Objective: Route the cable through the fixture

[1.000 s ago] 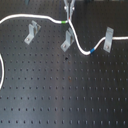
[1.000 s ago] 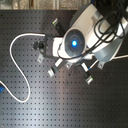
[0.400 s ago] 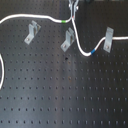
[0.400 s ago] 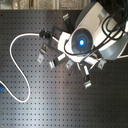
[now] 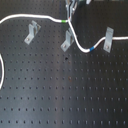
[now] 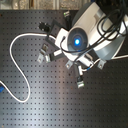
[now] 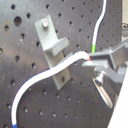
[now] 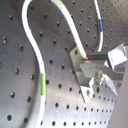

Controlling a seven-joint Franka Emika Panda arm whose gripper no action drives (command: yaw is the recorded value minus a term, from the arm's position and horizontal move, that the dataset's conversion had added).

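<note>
No box, tray or bin showed on the black perforated board (image 5: 65,95); it carried only three small metal brackets and the cable (image 5: 30,17). In the first exterior view the left bracket (image 5: 32,32), the middle bracket (image 5: 67,40) and the right bracket (image 5: 107,40) stood in a row, well apart. The cable ran in from the first exterior view's left, bore a green band (image 5: 63,21) just above the middle bracket, dipped past it, and reached a blue band (image 5: 92,49) beside the right bracket.

My gripper (image 7: 89,61) sat at the top edge of that view, above the middle bracket. In the first wrist view my fingers (image 7: 107,56) were pinched together on the cable just beside a bracket (image 7: 52,47), the cord running up and to the left from my tips. The second wrist view showed the same hold.
</note>
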